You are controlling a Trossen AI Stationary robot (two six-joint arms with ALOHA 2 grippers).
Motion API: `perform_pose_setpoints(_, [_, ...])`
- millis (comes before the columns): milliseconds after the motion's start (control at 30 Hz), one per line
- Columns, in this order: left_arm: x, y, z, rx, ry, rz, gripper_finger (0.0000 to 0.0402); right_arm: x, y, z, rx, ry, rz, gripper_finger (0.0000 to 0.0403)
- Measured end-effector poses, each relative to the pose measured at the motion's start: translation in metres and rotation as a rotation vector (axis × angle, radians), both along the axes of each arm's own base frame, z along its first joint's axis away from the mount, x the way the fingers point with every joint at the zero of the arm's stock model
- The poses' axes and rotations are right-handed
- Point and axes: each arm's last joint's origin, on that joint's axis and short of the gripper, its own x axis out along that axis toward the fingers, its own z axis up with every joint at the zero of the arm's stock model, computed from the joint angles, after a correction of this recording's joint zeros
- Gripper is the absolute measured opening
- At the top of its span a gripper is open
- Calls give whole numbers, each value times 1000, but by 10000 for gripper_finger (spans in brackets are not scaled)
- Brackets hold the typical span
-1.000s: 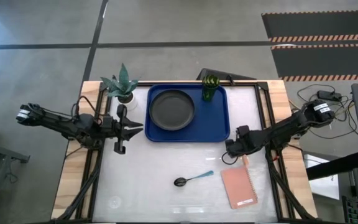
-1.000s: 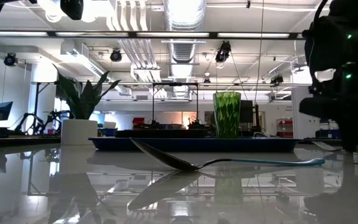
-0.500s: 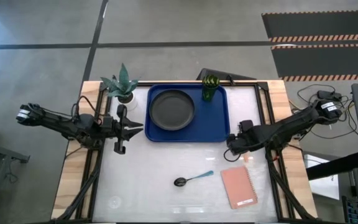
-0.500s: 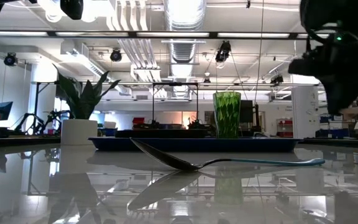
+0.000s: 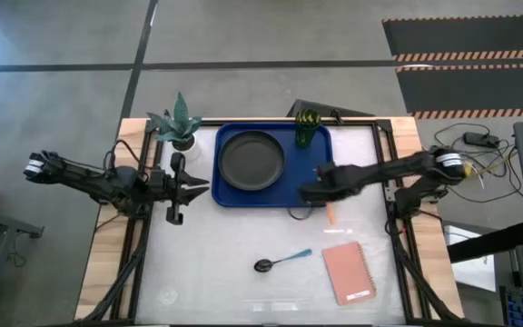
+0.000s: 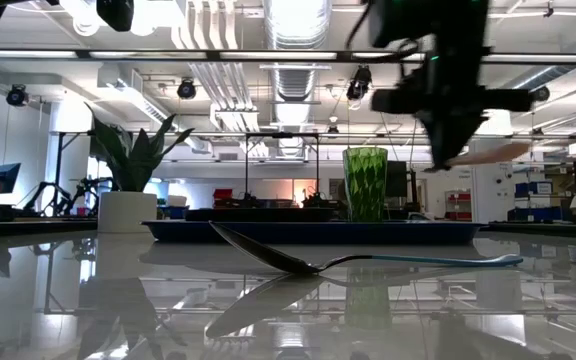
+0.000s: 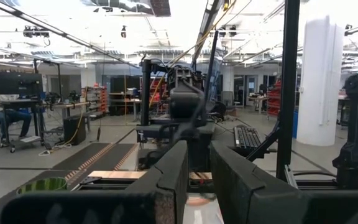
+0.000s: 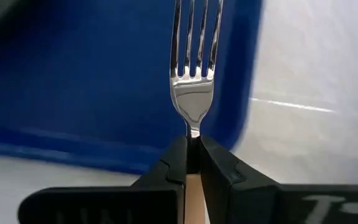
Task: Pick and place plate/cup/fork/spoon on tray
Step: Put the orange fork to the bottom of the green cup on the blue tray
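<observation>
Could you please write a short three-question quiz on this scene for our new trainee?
1. True or false: the right end effector is shut on the fork.
2. Which item still lies on the table, off the tray? A) plate B) cup C) spoon
3. Fill in: in the high view, the left end effector sits beside the tray's ____ edge.

Key
1. True; its fingers pinch the fork's neck, tines pointing over the tray rim.
2. C; the spoon lies on the table, while the plate and cup are on the tray.
3. Left.
</observation>
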Motion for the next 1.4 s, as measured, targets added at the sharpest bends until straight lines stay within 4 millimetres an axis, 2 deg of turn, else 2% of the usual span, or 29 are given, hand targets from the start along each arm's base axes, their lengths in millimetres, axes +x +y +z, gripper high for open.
perform_pose_setpoints(167, [0, 0, 0, 0, -2, 0, 54, 37, -34, -10, -5, 41, 82, 13])
perform_pose_setpoints(300, [0, 0, 0, 1, 3, 0, 54, 55, -60, -27, -3, 53, 117, 13])
perform_pose_setpoints(467, [0, 0, -1, 3, 14, 0, 54, 61, -85, -43, 18, 24, 99, 13])
perform_pose_setpoints(633, [-1, 0, -1, 5, 17, 0, 54, 59, -104, -43, 8, -12, 44, 13])
perform_pose_setpoints(767, [-2, 0, -1, 4, 15, 0, 54, 56, -111, -40, -5, -23, 24, 13])
perform_pose_setpoints(900, [-2, 0, -1, 4, 17, 0, 54, 53, -110, -41, -3, -16, 30, 13])
perform_pose_setpoints(1200, [-2, 1, -1, 5, 21, 0, 54, 36, -106, -64, 29, 41, -21, 13])
perform_pose_setpoints(1400, [-2, 1, -1, 5, 21, 0, 54, 29, -112, -75, 43, 16, -56, 13])
